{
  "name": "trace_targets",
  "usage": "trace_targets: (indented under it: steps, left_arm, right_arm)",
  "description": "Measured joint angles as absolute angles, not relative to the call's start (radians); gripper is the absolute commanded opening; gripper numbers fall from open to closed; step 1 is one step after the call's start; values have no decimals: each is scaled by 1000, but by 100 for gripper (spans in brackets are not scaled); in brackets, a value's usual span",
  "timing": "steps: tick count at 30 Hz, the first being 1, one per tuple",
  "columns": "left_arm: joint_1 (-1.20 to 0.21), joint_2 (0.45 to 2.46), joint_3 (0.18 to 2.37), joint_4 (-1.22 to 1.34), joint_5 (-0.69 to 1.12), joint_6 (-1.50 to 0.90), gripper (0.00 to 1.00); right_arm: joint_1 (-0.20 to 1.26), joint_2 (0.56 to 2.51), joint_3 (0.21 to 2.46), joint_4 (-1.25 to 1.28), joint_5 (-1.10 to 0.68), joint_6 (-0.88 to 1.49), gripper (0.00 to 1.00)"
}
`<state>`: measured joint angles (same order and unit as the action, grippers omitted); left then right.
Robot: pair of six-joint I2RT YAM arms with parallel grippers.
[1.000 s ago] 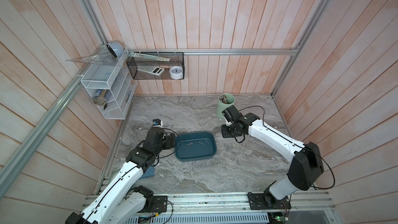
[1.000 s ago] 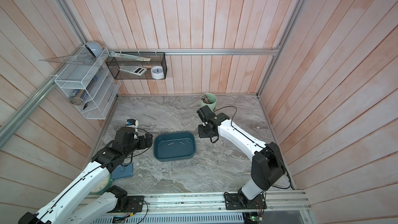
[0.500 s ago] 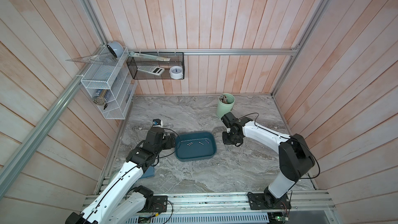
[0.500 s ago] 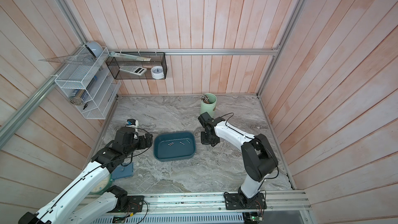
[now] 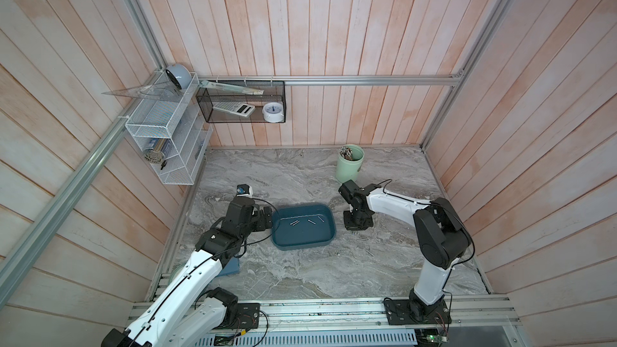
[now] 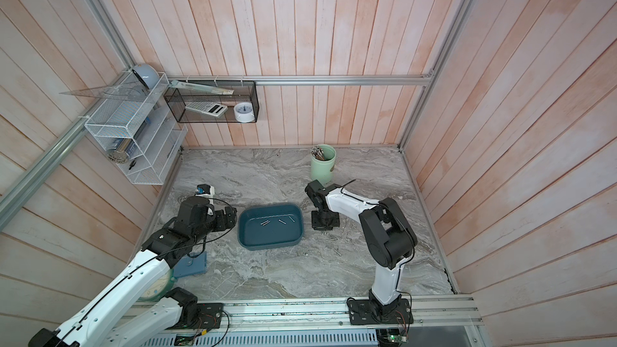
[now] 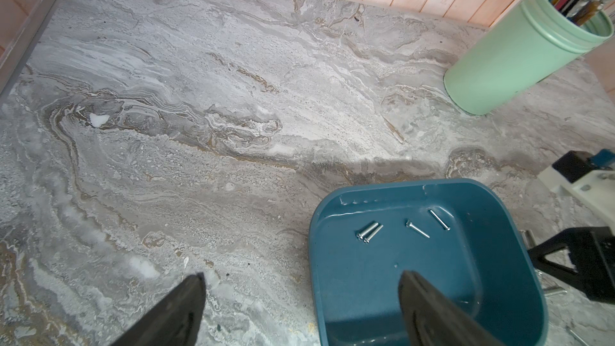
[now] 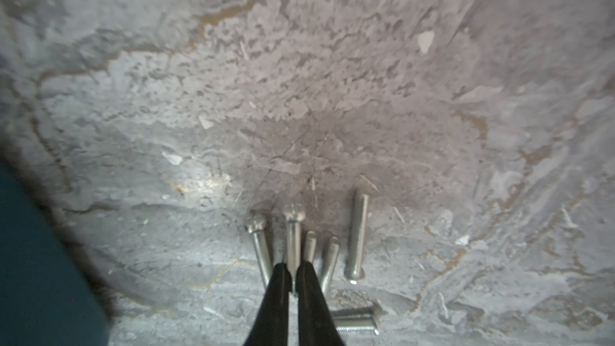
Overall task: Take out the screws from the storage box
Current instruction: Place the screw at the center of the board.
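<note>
In its wrist view the right hand (image 8: 293,266) has its two black fingers pressed together. A threaded silver screw (image 8: 294,228) with a domed head seems to be nipped between the tips, though the close view is soft and I can't swear it is clear of the worktop (image 5: 300,175). In both top views that grip is hidden under the arm's own black wrist block, just right of the box (image 5: 302,240). Round the tips more screws (image 8: 356,234) lie on the grey, veined, marble-like stone, side by side in a loose row, with one more crosswise beside a finger. In a top view only a couple of those screws (image 5: 361,238) can be picked out, as thin flecks. The box is a shallow teal plastic tray with rounded corners, near the middle of the worktop. Four screws (image 7: 417,229) rest on its smooth floor toward the far wall, two of them touching. The right wrist view catches only a dark blurred corner of it, and the left wrist view cuts off its near end. The left hand (image 7: 302,276) stands wide open and empty at the box's left end, one finger over the tray, the other over bare stone. A pale green cup (image 7: 519,51) of sticks stands well behind.
</note>
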<state>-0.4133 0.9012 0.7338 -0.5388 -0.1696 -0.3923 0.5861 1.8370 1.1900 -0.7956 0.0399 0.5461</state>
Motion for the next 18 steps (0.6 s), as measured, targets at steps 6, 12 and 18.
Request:
trace_targets:
  steps: [6,12,18]
  left_arm:
    - [-413,901,733,-539,-170,-392,96]
    - [-413,901,733,-539,-170,-392,96]
    - [-413,901,733,-539,-170,-392,96]
  right_arm:
    - [586,1837,1190,-798,44,553,18]
    - [585,1833,1190,-802,44,562,27]
    - [585,1770,1194,-821,48,570,31]
